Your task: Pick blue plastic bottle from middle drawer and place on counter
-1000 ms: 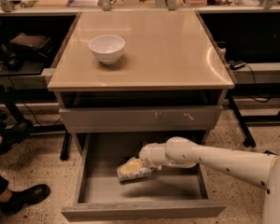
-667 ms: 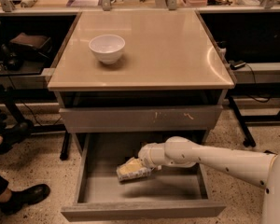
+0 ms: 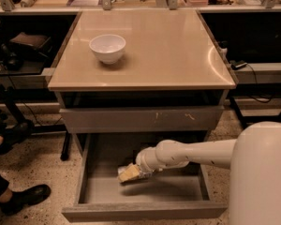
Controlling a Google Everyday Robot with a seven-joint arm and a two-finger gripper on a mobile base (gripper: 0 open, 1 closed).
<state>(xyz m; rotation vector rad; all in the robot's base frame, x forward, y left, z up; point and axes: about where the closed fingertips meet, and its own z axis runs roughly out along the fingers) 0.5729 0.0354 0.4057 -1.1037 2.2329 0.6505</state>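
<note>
The middle drawer [image 3: 150, 192] is pulled out at the bottom of the cabinet, its grey floor showing. My white arm reaches in from the right, and my gripper [image 3: 136, 171] hangs low over the left-centre of the drawer floor. A small pale object, which I take for the blue plastic bottle [image 3: 126, 175], sits right at the gripper's tip, just above or on the floor. The wrist hides how the gripper meets it. Above, the beige counter [image 3: 168, 46] tops the cabinet.
A white bowl [image 3: 107, 47] stands on the counter's left part. A shut grey drawer front with small scratch marks [image 3: 140, 118] overhangs the open drawer. A person's black shoe [image 3: 23, 198] is on the floor at left. Cluttered benches flank the cabinet and line the back.
</note>
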